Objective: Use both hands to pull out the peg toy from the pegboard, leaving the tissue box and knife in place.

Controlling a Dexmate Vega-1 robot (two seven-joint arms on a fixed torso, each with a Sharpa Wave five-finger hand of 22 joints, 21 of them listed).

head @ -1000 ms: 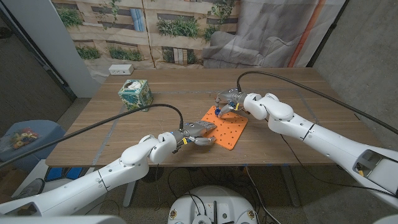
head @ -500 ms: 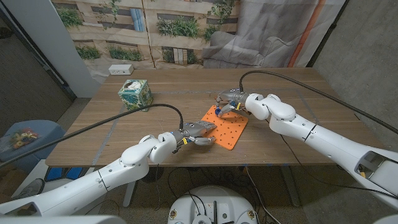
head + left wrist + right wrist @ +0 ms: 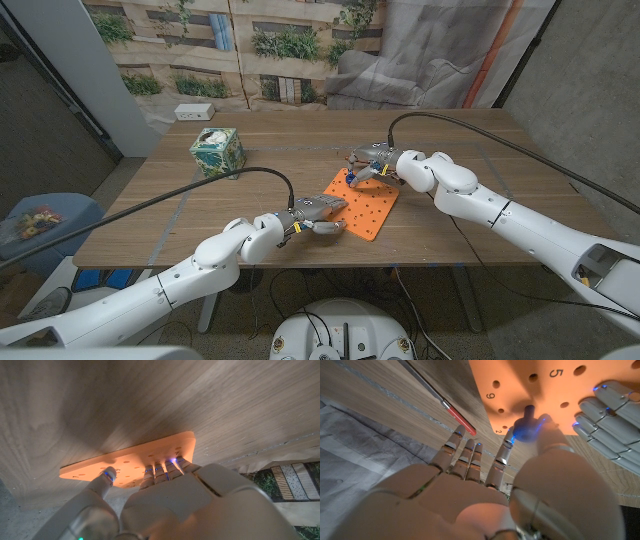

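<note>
The orange pegboard (image 3: 368,207) lies on the wooden table in front of me. My left hand (image 3: 316,212) presses its fingertips (image 3: 165,467) down on the near left part of the pegboard (image 3: 135,460) and holds nothing. At the board's far corner, my right hand (image 3: 371,165) pinches the blue peg toy (image 3: 351,179) between thumb and a finger. In the right wrist view the peg toy (image 3: 526,425) has its dark stem against the pegboard (image 3: 540,385). Just beyond that corner lies the knife (image 3: 456,416), with a red handle. The green tissue box (image 3: 218,152) stands at the far left.
A small white box (image 3: 192,111) sits at the table's far left edge. Off the table's left side stands a blue bin (image 3: 40,226). Black cables run over the table to both hands.
My right arm has shifted very slightly to the right while its hand keeps hold of the peg toy. The left hand and the pegboard have not moved.
</note>
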